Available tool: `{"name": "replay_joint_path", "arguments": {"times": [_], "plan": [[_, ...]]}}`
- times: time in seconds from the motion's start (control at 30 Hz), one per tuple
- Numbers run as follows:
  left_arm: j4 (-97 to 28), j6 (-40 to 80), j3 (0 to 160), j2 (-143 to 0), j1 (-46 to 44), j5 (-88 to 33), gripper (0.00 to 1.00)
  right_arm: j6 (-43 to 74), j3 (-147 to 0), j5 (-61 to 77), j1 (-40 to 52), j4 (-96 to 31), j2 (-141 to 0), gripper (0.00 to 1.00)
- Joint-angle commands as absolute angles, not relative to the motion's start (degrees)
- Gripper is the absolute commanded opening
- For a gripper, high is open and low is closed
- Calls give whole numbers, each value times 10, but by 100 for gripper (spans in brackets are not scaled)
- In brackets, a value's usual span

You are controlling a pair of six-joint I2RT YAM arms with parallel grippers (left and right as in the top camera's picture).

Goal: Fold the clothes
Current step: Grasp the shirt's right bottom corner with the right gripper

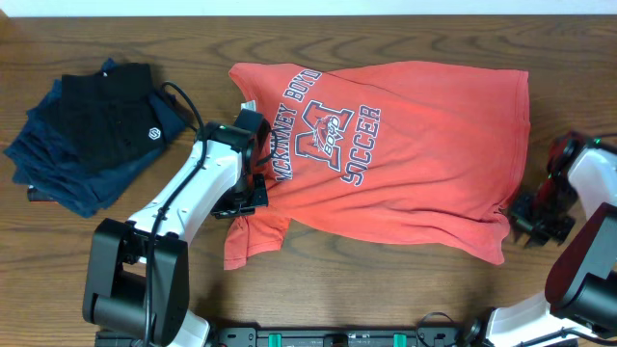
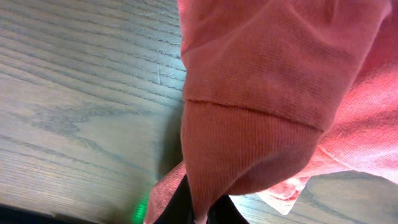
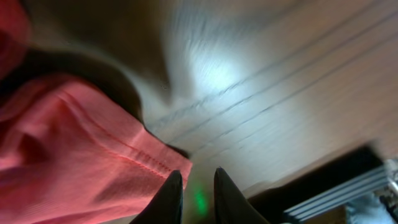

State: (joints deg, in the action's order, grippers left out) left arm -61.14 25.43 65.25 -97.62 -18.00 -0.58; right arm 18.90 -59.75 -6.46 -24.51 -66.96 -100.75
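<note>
The red-orange T-shirt (image 1: 405, 154) lies spread across the middle of the table (image 1: 116, 29), lettering up. The left gripper (image 2: 198, 211) is clenched on a sleeve hem at the shirt's left side — cloth drapes over its fingers (image 2: 177, 205). The right gripper (image 3: 194, 193) sits at the shirt's near-right corner, fingers (image 3: 169, 199) narrowly parted and grasping nothing. Folded dark garments (image 1: 92, 130) lie far left.

The red-orange T-shirt (image 1: 405, 154) bore block lettering reading "McKINNEY BOYD", a large "M" and "SOCCER". On the left, a folded black garment (image 1: 111, 111) carried a small white logo, no words.
</note>
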Motion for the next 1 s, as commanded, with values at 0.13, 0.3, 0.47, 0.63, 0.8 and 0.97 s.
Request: {"name": "replay_joint_path", "arguments": {"times": [0.13,0.3,0.47,0.63,0.8,0.97], "plan": [[-615,251,647,-978,-177,9,6,196,-510,11,-244,-620,-1005,34],[-615,251,647,-978,-177,9,6,187,-485,42,-244,-597,-1005,45],[-615,251,647,-978,-177,9,6,170,-482,70,-244,-595,-1005,45],[-615,251,647,-978,-177,9,6,157,-482,84,-244,-600,-982,43],[-615,251,647,-978,-177,9,7,159,-482,84,-244,-616,-913,44],[-615,251,647,-978,-177,9,6,179,-465,100,-244,-623,-824,44]]}}
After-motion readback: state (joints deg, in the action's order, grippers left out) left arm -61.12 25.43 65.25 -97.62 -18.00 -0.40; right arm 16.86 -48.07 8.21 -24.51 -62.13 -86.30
